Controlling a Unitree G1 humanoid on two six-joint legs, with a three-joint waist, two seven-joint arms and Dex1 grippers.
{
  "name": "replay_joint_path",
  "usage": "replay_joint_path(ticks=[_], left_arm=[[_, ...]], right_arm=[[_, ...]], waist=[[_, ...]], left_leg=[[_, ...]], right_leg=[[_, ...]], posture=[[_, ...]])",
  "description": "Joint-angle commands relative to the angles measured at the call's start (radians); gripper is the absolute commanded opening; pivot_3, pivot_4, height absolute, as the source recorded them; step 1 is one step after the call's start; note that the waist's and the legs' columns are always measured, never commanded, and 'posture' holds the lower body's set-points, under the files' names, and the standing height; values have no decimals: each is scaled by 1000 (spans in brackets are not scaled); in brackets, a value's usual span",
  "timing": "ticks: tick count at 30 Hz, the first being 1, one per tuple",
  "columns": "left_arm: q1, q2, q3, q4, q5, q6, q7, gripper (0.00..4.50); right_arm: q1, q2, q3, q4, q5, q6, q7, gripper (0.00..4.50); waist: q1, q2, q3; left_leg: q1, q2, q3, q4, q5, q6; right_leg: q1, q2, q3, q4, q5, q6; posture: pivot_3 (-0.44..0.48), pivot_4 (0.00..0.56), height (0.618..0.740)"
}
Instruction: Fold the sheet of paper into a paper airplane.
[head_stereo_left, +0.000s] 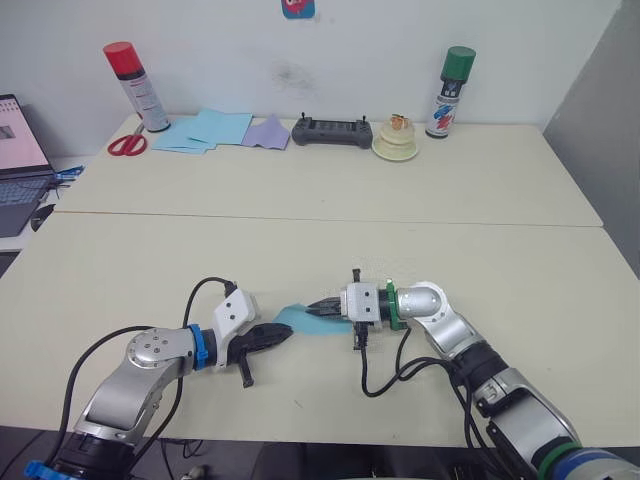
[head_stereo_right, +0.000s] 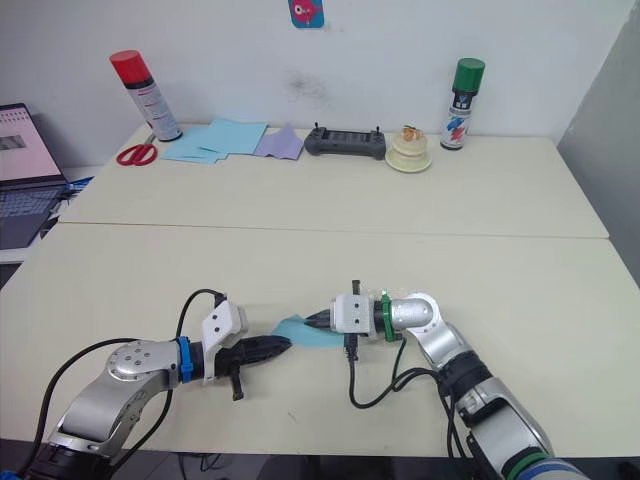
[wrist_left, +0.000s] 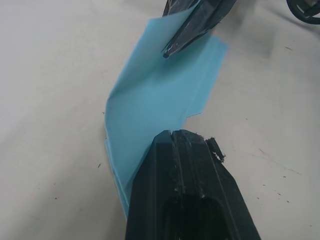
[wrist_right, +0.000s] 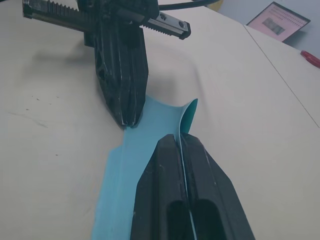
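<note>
The sheet of paper (head_stereo_left: 297, 320) is a light blue folded strip lying near the table's front edge, between my two grippers. My right gripper (head_stereo_left: 316, 308) is shut on a raised flap of it; in the right wrist view the blue layer (wrist_right: 186, 120) runs up between my right gripper's (wrist_right: 181, 139) black fingers. My left gripper (head_stereo_left: 286, 333) is shut, and its tip rests on the strip's other end. In the left wrist view the paper (wrist_left: 150, 100) passes under my left gripper (wrist_left: 172, 134) and curves up toward the right one. Both grippers point at each other, tips a few centimetres apart.
Along the far edge stand a red-capped spray can (head_stereo_left: 137, 87), red scissors (head_stereo_left: 126, 144), a pile of flat blue sheets (head_stereo_left: 205, 130), a lavender sheet (head_stereo_left: 267, 131), a black controller (head_stereo_left: 332, 131), a cream roll (head_stereo_left: 395, 143) and a green-capped can (head_stereo_left: 450, 92). A laptop (head_stereo_left: 20, 165) sits far left.
</note>
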Motion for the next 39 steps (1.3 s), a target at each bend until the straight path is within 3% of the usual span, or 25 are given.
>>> replay_joint_path(ticks=[1,7,15,25,39], left_arm=[[16,18,-13,59,49,45,23,0],[9,22,-8,54,37,45,8,0],[-18,94,94,38,-89,140,-78,0],[-46,27,43,35,-49,131,-44,0],[-40,21,1,52,16,97,-42,0]], right_arm=[[-24,-4,21,32,-54,-78,-25,35],[-42,-8,43,89,-123,-184,-80,35],[-49,-21,64,127,-168,-273,-107,35],[-30,-29,83,101,-170,-254,-102,35],[-16,-64,99,87,-191,-261,-95,35]], waist=[[0,0,0],[0,0,0],[-1,0,0],[3,-1,0],[6,-1,0]], left_leg=[[0,0,0,0,0,0],[1,0,0,0,0,0],[0,1,0,-1,0,0],[0,0,0,-1,0,0],[1,0,0,0,0,0]], right_leg=[[0,0,0,0,0,0],[0,0,1,0,0,-1],[0,0,1,0,0,-2],[0,-1,1,0,1,-5],[2,-5,0,0,1,-4]], posture=[[0,150,740],[0,150,740],[0,150,740],[0,150,740],[0,150,740]])
